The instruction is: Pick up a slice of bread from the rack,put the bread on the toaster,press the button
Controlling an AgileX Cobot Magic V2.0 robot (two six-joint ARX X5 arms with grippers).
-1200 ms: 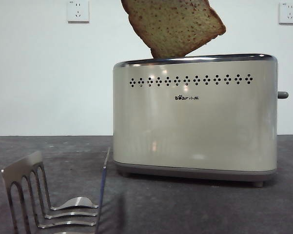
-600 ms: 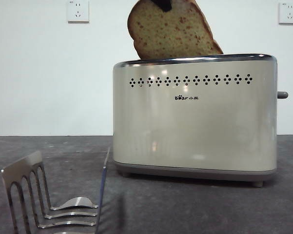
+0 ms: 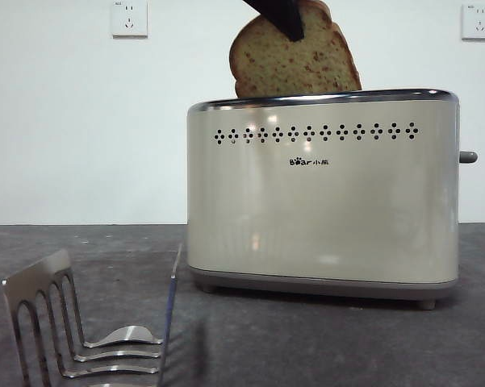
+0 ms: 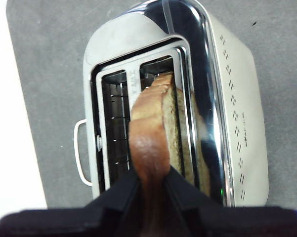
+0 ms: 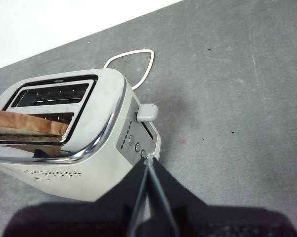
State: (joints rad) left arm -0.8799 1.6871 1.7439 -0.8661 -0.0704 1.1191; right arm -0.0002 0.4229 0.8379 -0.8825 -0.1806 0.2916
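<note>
Nearest the front camera stood the rack (image 3: 81, 330), its slots bare, on the dark grey table (image 3: 323, 347), low and off to one side of the toaster (image 3: 323, 201), so we judged it no obstacle to the arm at work. Behind it the toaster sat broadside, its chrome rim level, with the button (image 3: 468, 156) sticking out of the narrow end, raised and not yet pressed. Above the rim the slice of bread (image 3: 294, 64) stood nearly upright, its lower part already sunk in the slot nearer the front camera, the slot behind it vacant. The left gripper (image 4: 150, 185) had its jaws closed on the crust at the top edge of the slice, pinching it edge-on from above; we took this hold as deliberate, since it keeps the slice thin-side in line with the slot and the fingers clear of the chrome. In the left wrist view the slice lay close along the slot's outer wall, so we judged that any tilt could catch it on the rim. The right gripper (image 5: 150, 170) hung over the button end of the toaster, near the lever but not touching it, jaws pressed together with nothing between them, which we read as staging for the press. A thin wire loop (image 5: 131, 66) lay on the table beyond the toaster. Farthest back, two wall sockets (image 3: 129, 18) sat on the white wall.
</note>
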